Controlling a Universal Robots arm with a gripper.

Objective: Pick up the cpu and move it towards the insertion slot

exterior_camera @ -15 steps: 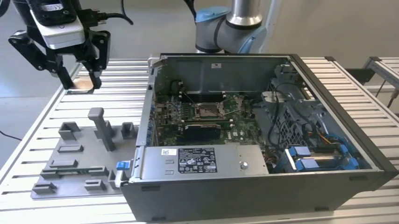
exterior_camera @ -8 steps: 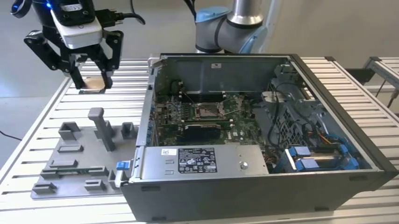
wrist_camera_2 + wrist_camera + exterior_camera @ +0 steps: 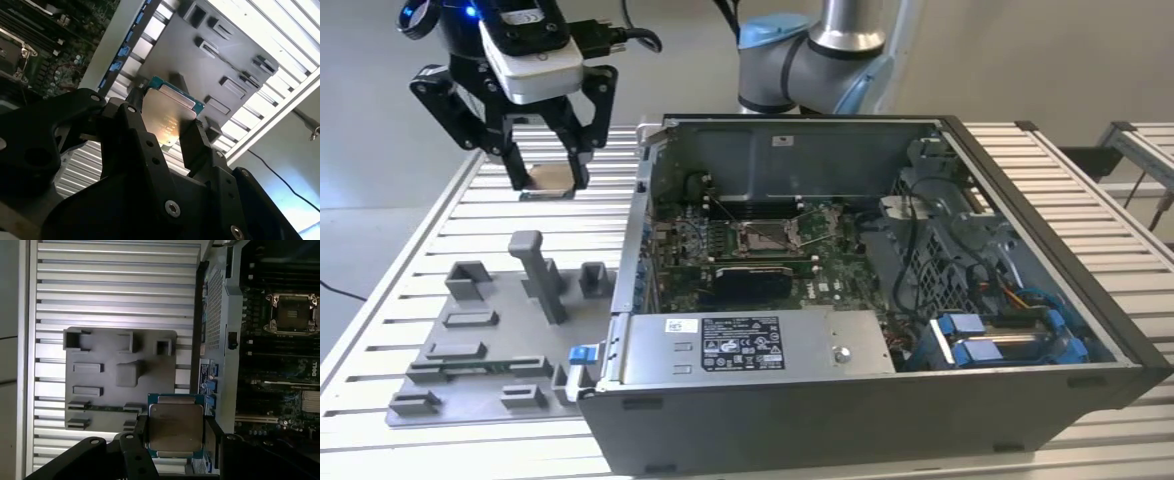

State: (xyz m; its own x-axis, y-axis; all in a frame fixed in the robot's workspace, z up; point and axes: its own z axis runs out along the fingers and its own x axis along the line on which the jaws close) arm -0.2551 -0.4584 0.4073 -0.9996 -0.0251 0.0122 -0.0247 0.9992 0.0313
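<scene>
Clearly the cpu is in hand: the gripper has its two black fingers pinching the chip by opposite edges, and its silvery face shows in both wrist views. It hangs in the air outside the computer case, off the case's wall on the exterior view's left, above the slatted desk and clear of it. The insertion slot lies inside the case, on the green board at its floor. It is well apart from the chip, and its dark centre is open and unfilled. The grey moulded tray rests on the desk just beside that same case wall. By my judgement the chip is light, thin and stiff. Its smooth metal lid would probably slide under a loose pinch, and its underside is likely delicate. So the edges, where the fingers sit now, look like the right place to hold it.
</scene>
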